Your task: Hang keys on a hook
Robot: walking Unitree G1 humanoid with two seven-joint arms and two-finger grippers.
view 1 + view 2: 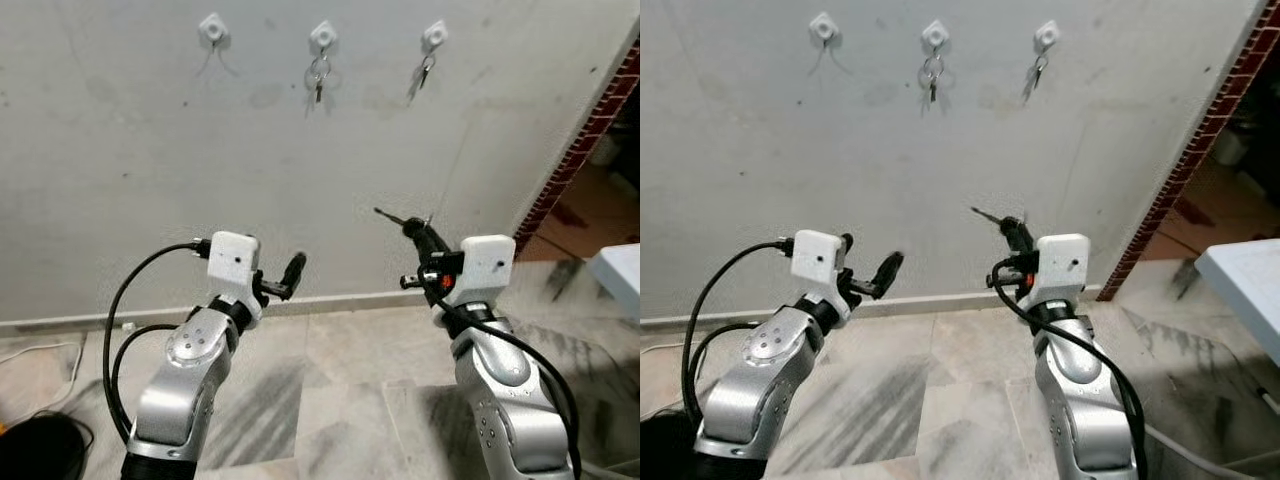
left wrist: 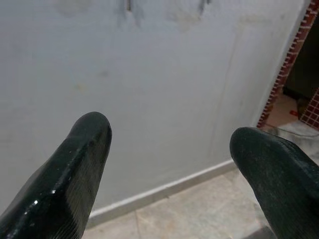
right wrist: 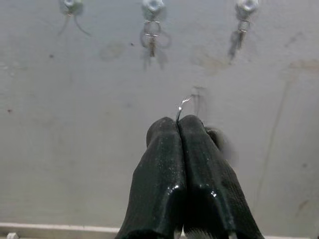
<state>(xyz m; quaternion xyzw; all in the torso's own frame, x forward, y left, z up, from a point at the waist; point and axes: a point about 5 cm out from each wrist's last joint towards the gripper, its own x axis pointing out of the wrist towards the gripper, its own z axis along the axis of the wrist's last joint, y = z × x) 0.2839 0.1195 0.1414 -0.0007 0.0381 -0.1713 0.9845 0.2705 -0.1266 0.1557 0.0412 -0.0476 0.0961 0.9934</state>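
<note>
Three white hooks sit high on the grey wall. The left hook is bare. Keys dangle from the middle hook, and another set of keys from the right hook. My right gripper is raised well below the hooks, shut on a key whose thin metal tip sticks out towards the wall. In the right wrist view the fingers press together with a sliver of metal between them. My left gripper is open and holds nothing, its fingers wide apart.
A red brick door edge borders the wall at the right. A white surface juts in at the far right. A baseboard meets the marble floor. Cables and a black object lie at the lower left.
</note>
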